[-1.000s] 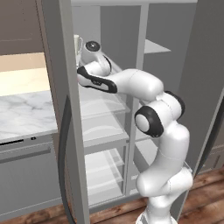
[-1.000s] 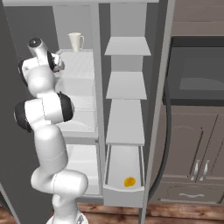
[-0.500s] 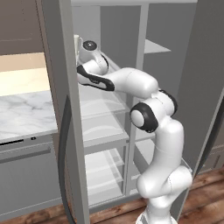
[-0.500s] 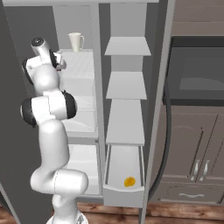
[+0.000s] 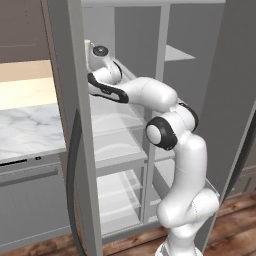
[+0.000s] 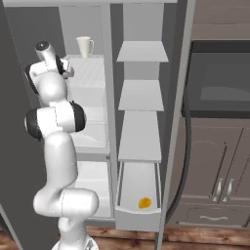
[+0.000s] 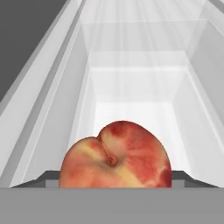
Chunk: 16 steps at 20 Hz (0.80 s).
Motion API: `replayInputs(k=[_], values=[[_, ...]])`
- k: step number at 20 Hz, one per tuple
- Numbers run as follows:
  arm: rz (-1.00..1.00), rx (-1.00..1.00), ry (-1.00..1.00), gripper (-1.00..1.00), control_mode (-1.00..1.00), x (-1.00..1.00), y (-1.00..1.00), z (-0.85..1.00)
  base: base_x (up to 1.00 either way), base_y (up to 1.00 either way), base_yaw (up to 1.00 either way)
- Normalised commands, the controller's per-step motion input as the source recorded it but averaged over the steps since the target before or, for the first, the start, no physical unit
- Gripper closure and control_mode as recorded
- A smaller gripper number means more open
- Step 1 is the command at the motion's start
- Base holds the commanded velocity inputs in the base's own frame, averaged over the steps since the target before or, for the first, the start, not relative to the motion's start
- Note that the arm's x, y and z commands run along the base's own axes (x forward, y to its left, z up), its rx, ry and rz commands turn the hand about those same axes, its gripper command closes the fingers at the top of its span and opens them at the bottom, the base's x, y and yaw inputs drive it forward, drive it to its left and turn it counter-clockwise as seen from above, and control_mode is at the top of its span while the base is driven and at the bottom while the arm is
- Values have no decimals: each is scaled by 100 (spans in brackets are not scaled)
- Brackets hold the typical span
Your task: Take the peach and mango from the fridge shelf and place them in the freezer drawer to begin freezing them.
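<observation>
As the round red-pink peach (image 7: 114, 156) sat between the dark fingertips (image 7: 180, 176), jaw closure could not be told; soft, bruisable flesh was judged best gripped lightly across its widest part.

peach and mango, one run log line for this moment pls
peach: at gripper, grasp unclear | mango: in freezer drawer | arm: at fridge shelf

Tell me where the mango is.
In the right base view the mango lies in the open freezer drawer, bottom right of the fridge.
</observation>
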Motion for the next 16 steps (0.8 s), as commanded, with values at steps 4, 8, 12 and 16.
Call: replayInputs(k=[4, 8, 12, 16], values=[[0, 0, 0, 100, -100, -4, 0, 0, 0, 0, 0], [0, 0, -2, 100, -100, -49, -3, 0, 0, 0, 0], [0, 3, -11, 100, -100, -82, -23, 0, 0, 0, 0], [0, 11, -10, 100, -100, -96, -53, 6, 0, 0, 0]])
